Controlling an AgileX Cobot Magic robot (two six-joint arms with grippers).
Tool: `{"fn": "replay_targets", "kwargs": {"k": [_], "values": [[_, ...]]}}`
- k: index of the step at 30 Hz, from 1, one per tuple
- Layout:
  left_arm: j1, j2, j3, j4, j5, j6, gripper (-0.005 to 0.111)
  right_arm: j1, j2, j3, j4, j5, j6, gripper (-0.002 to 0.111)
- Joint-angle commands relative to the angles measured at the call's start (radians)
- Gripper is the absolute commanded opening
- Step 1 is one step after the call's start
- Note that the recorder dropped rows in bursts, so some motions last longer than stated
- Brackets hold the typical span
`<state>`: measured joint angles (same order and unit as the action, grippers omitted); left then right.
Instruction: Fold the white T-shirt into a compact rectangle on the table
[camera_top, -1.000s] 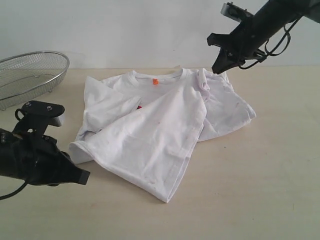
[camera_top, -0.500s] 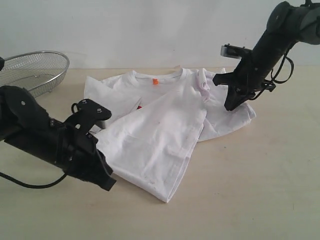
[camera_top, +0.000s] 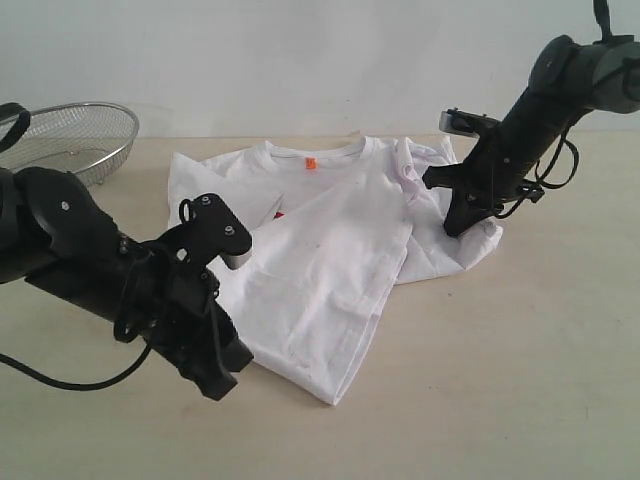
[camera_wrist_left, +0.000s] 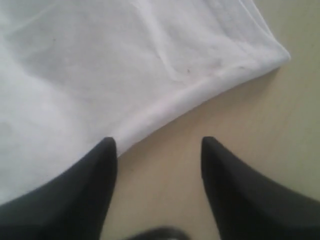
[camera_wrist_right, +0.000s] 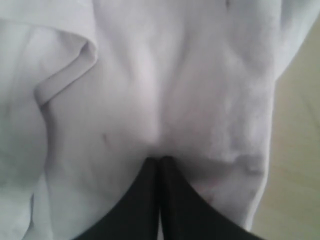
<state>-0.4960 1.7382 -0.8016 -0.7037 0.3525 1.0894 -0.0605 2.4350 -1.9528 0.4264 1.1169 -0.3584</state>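
shirt: the white T-shirt (camera_top: 330, 260) lies mid-table, rumpled. One big panel is flopped diagonally over the chest, and the collar points at the far wall.

details: I can see the orange tag (camera_top: 311, 162) at the neck, plus a tiny sliver of the red band (camera_top: 277, 213) peeking out from under the fold.

table: pale wood-grain table (camera_top: 520, 390), with the shirt flat on it.

left gripper: the left gripper (camera_wrist_left: 157, 142) is low at the shirt's near-left edge with its jaws spread wide. One finger is over the hem (camera_wrist_left: 200, 92), the other over bare table. It's got nothing in it.

right gripper: the right gripper (camera_wrist_right: 160, 160) is down on the shirt's far-right part, fingers squeezed fully together and tips pressed into the cloth. The fabric puckers around them, but honestly I can't tell if any cloth is actually pinched.

other stuff: a wire-mesh basket (camera_top: 60, 140) sits at the far-left corner, well apart from the shirt.
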Motion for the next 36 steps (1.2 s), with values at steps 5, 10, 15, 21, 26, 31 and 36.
{"fn": "replay_targets", "kwargs": {"k": [5, 10, 15, 21, 26, 31, 36], "values": [[-0.005, -0.004, -0.010, 0.005, -0.023, 0.195, 0.060, 0.003, 0.044, 0.011, 0.030, -0.022, -0.031, 0.000], [-0.005, -0.004, -0.010, 0.005, -0.031, 0.373, 0.060, 0.003, 0.044, 0.011, 0.048, -0.033, -0.043, 0.000], [-0.005, 0.019, -0.010, 0.005, -0.046, 0.440, 0.060, 0.003, 0.044, 0.011, 0.066, -0.038, -0.050, 0.000], [-0.005, 0.067, -0.010, 0.005, -0.069, 0.453, 0.060, 0.003, 0.044, 0.011, 0.066, -0.034, -0.054, 0.000], [-0.005, 0.097, -0.010, 0.005, -0.174, 0.478, 0.058, 0.001, 0.044, 0.011, 0.064, -0.037, -0.059, 0.000], [-0.005, 0.163, -0.010, 0.009, -0.191, 0.533, 0.052, 0.001, 0.042, 0.009, 0.064, -0.029, -0.059, 0.000], [-0.035, 0.170, -0.023, 0.009, -0.253, 0.533, 0.026, 0.001, 0.042, 0.008, 0.064, -0.029, -0.059, 0.000]]}}
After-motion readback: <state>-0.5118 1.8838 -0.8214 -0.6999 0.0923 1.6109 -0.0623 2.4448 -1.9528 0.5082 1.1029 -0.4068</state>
